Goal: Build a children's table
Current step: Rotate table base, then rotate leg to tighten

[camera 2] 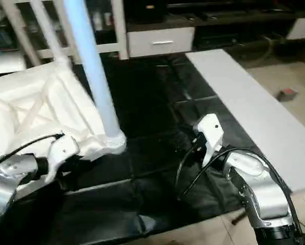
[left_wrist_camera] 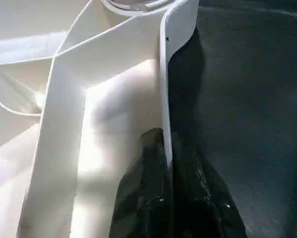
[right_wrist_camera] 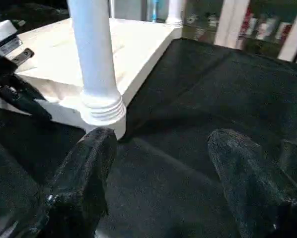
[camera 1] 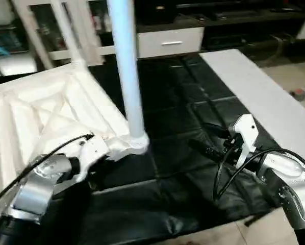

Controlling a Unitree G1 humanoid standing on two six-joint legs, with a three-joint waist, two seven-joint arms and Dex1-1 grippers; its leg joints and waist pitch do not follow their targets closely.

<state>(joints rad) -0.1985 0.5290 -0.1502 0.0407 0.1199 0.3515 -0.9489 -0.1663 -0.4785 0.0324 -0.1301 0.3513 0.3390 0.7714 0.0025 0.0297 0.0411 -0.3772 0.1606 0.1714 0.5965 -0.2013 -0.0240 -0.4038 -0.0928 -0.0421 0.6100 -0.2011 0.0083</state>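
While the left gripper [left_wrist_camera: 166, 198] pinches the white ribbed plastic tabletop's [camera 1: 45, 112] rim, the nearest white tubular leg [camera 1: 128, 76] looks seated; right gripper [right_wrist_camera: 163, 168], spread empty beside it, should press squarely.

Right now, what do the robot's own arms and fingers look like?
Both forearms are rounded silver metal with darker joints. Thin black cables loop over the left arm and right arm. A white block sits near each wrist. The right gripper has two thick, glossy black fingers with rounded tips.
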